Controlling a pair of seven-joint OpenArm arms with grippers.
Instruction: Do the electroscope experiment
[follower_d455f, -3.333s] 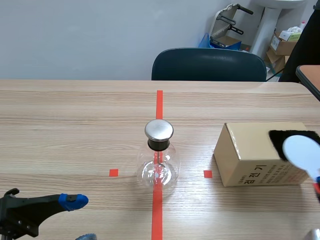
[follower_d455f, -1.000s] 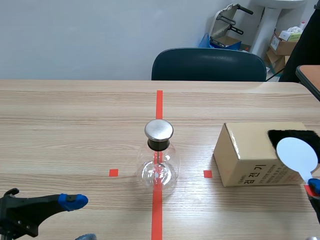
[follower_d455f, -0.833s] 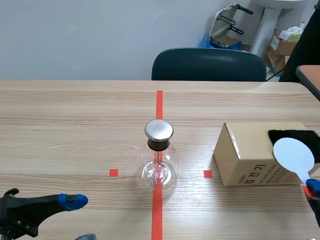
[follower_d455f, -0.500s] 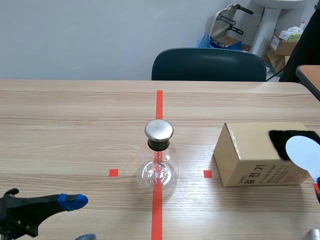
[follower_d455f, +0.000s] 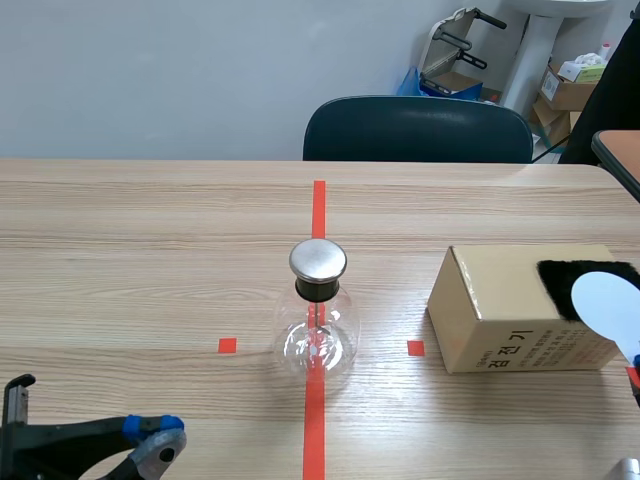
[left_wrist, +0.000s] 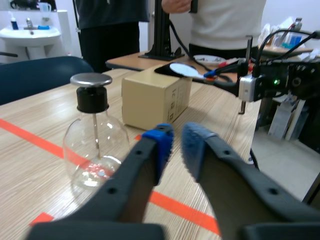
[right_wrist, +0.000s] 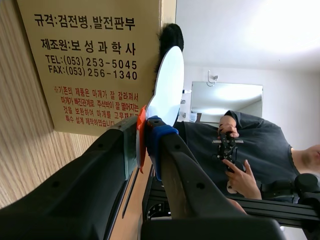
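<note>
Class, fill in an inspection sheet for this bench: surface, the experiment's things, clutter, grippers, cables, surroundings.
Surface: wooden table, orange-red tape marks.
Job's things: glass electroscope upright on the centre line; white paddle against the black fur on the cardboard box.
Clutter: nothing seen.
Grippers: left gripper pads all but together, holding nothing; right gripper shut on the paddle's handle.
Cables: black cables above the right arm.
Surroundings: dark chair across the table; a person standing beyond.
</note>
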